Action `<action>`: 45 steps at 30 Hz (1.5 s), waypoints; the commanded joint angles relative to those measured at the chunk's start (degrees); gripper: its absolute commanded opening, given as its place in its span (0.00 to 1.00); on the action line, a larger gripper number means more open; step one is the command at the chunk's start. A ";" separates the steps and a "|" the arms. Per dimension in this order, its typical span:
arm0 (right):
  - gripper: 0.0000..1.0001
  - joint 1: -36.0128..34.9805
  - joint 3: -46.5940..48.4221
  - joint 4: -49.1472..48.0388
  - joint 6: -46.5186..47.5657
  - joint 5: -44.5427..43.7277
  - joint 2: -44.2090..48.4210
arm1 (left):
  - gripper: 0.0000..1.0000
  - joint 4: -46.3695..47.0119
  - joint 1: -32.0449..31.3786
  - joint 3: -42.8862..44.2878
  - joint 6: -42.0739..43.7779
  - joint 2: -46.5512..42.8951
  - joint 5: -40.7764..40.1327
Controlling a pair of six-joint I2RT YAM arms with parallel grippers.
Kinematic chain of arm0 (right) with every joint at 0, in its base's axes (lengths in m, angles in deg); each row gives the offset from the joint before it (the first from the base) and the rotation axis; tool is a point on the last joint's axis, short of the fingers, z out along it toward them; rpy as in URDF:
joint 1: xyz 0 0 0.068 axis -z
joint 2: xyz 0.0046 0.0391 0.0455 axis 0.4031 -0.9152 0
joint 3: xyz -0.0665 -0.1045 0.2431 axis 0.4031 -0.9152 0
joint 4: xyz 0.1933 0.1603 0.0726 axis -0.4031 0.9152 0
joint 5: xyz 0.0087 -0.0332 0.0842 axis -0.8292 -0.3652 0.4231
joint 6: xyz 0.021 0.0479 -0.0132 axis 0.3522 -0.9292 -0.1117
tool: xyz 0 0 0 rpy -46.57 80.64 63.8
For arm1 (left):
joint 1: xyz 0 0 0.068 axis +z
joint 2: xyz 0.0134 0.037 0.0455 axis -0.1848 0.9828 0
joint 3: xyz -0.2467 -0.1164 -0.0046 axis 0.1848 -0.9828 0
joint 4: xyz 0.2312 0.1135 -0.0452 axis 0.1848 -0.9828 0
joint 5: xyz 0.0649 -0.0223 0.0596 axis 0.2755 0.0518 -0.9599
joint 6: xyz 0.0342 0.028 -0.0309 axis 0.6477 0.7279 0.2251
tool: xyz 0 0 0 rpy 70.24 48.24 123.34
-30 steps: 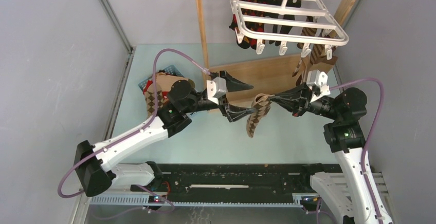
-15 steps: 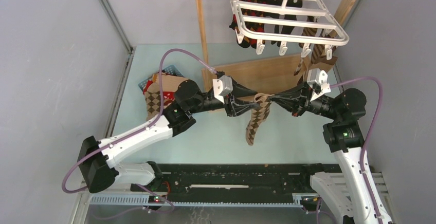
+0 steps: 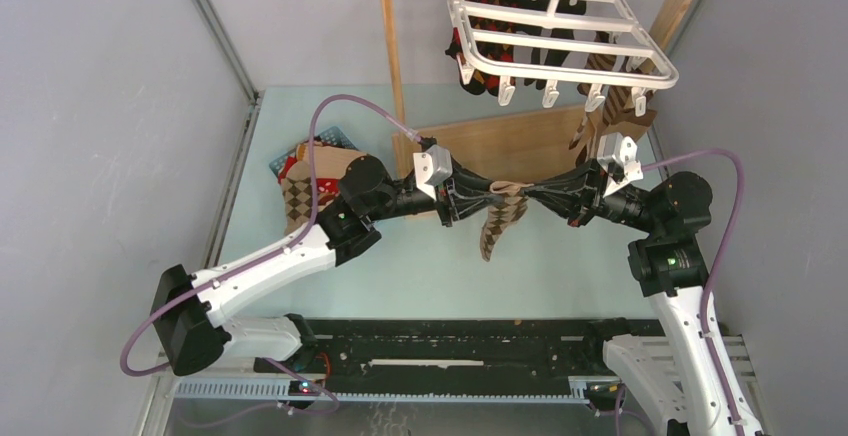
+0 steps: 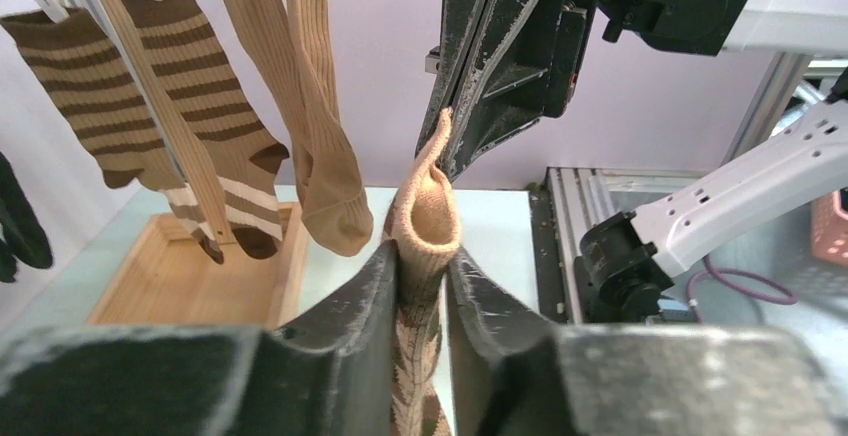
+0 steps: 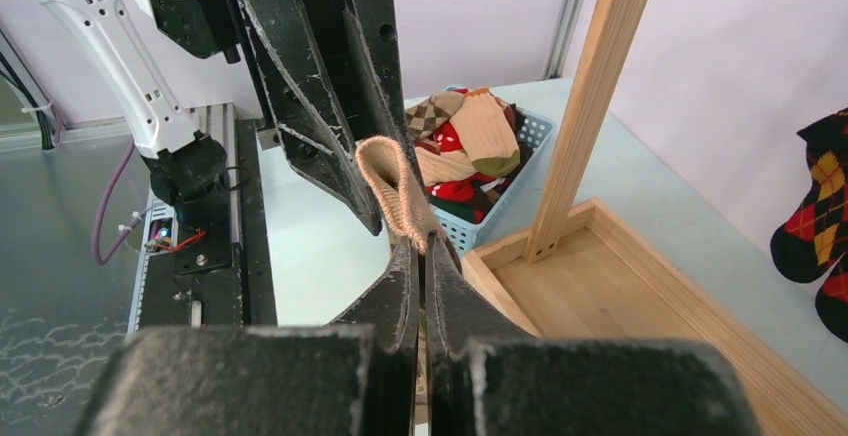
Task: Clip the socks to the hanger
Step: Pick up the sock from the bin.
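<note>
An argyle sock (image 3: 497, 224) held in mid-air from both sides.
My left claw (image 3: 491, 195) and right claw (image 3: 529, 193) are each clamped on its cuff, tips nearly meeting; it dangles above the counter (image 3: 420, 266), apart from the hanger (image 3: 560, 41).

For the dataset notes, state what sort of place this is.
Probably a robotics lab test cell, not a home: bare grey panel walls on metal framing, two robot arms bolted to a rail, and a staged laundry setup of white hanger, wooden stand and basket of socks.
</note>
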 commanded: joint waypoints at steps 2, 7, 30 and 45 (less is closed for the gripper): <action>0.00 0.15 0.03 -1.20 -0.55 0.25 0.75 | 0.12 2.54 -0.42 2.33 -0.92 0.13 0.52; 0.25 0.76 0.03 0.56 1.38 0.99 2.18 | 0.00 0.48 -0.38 3.43 0.40 0.12 -0.48; 0.72 19.77 0.94 -15.43 -11.48 -2.57 2.83 | 0.00 -11.93 1.72 10.68 9.07 1.29 3.82; 0.74 26.13 4.13 -24.75 -14.46 -3.38 -4.34 | 0.01 -13.34 2.47 13.33 9.44 4.03 5.95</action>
